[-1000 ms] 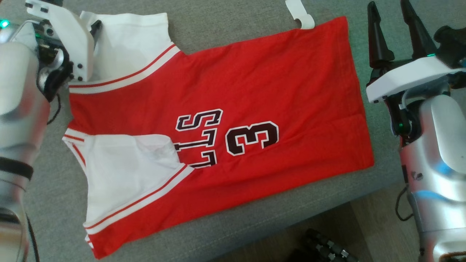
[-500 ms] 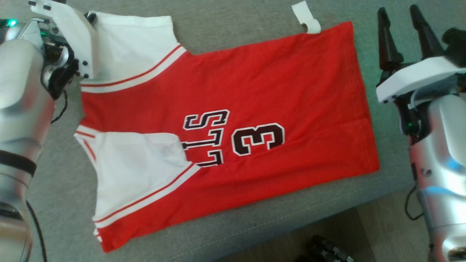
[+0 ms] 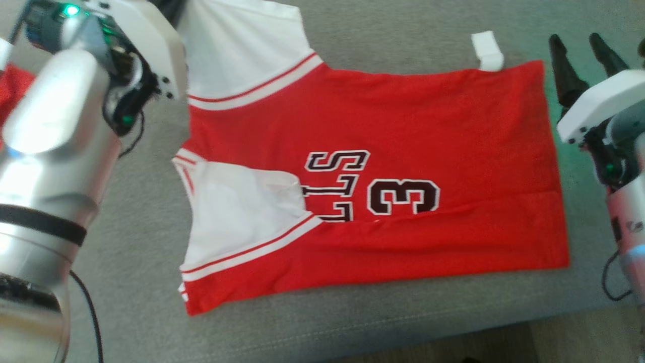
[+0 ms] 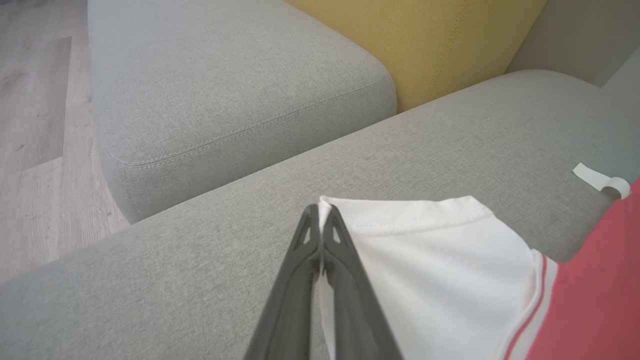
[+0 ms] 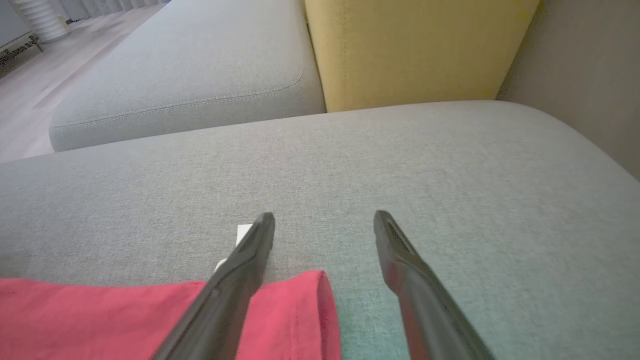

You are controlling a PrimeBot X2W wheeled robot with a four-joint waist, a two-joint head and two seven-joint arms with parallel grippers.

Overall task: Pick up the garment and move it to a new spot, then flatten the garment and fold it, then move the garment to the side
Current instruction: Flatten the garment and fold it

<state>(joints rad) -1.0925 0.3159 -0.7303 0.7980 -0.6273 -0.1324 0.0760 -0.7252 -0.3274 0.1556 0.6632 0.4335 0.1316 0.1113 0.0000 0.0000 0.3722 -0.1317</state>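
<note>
**Left pincer closed on far sleeve corner**

Nearest, along the bottom of the head view, the grey sofa seat [image 3: 126, 262] carried the garment [image 3: 428, 116]. It lay flat across frame centre, print up, with its near white sleeve [image 3: 237, 217] folded in over the lettering.

At right, the right pincer [image 3: 577, 45] hovered just past the hem corner. Its fingers stood apart, as a second before, and it held nothing. A white tag [image 3: 488, 50] stuck out at the far hem edge, near it.

Farther, at upper left, was the change. The left pincer [image 4: 320, 212], apart a second before, had come together on the corner of the far white sleeve [image 4: 425, 250]. The left wrist view showed cloth nipped between the tips.

The whole head view had also shifted, so the garment sat further right in frame. That was read as camera motion, not garment motion.

Beyond stood a yellow back cushion [image 4: 425, 45].

Judgement: the grasp looked made for folding the far sleeve in to match the near one. The pinch sat at the very corner, so it might slip under pull.
</note>
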